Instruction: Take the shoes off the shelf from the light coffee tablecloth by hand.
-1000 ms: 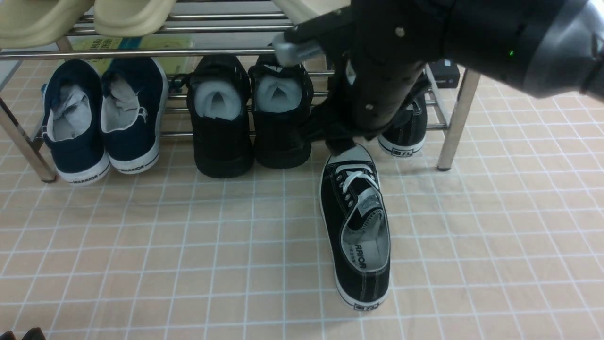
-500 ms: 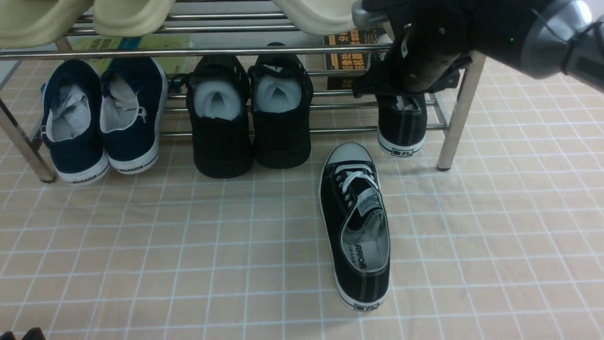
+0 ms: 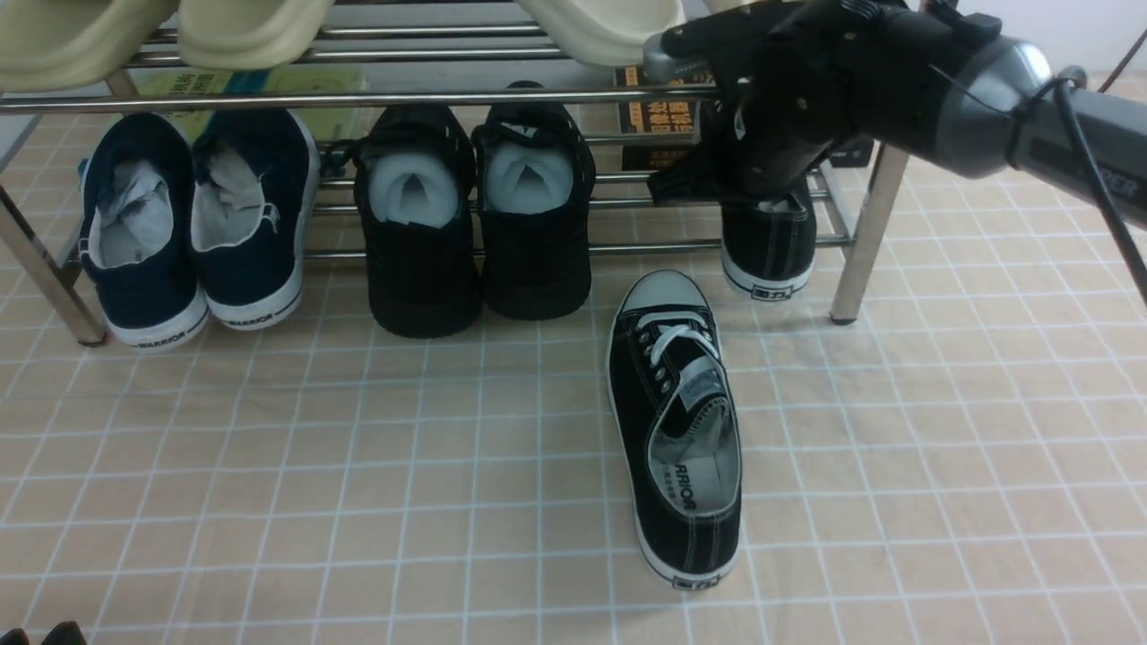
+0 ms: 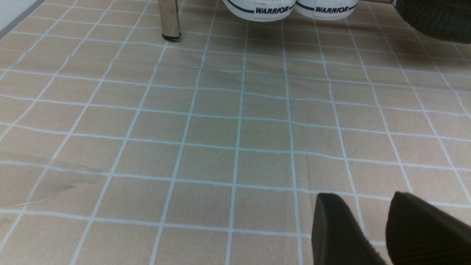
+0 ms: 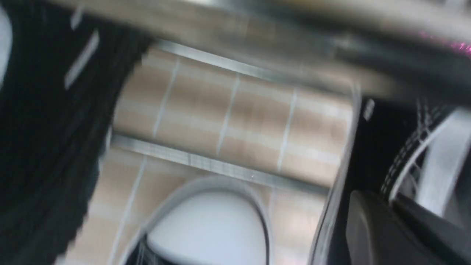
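1. Tablecloth (image 3: 358, 466), light coffee, white grid, covers desk; left pincer (image 4: 363, 198) above it, parted, empty (left wrist view).
2. One shoe (image 3: 676, 421) lies on tablecloth, toe toward shelf (image 3: 863, 233).
3. Other shoe (image 3: 769, 246) on lower tier, right end; right pincer (image 3: 735, 184) covers its mouth, grip unreadable.
4. Navy slip-ons (image 3: 193, 224), black mesh sneakers (image 3: 475, 224) alongside.
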Action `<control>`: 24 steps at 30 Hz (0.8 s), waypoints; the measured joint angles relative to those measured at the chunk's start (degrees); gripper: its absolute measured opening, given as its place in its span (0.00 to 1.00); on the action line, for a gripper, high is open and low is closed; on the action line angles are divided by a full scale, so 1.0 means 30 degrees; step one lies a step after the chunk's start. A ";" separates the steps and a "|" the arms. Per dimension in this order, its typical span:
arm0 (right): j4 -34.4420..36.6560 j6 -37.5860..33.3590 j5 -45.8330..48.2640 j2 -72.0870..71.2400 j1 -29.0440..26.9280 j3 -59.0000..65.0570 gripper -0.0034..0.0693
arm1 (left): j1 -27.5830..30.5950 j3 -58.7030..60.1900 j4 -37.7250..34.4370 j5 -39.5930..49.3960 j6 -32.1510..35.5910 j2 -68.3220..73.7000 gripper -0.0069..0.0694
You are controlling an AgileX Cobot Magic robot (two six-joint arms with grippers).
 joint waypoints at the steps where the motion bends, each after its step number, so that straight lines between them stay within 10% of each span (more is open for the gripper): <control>1: 0.0221 -0.0127 0.0550 -0.0269 0.0000 0.0042 0.05 | 0.0000 0.0000 0.0000 0.0000 0.0000 0.0000 0.41; 13: 0.3527 -0.2658 0.7971 -0.5034 0.0018 0.0219 0.05 | 0.0000 0.0000 0.0000 0.0000 0.0000 0.0000 0.41; 24: 0.4413 -0.2689 0.7933 -0.8336 0.0018 0.5782 0.05 | 0.0000 0.0000 0.0000 0.0000 0.0000 0.0000 0.41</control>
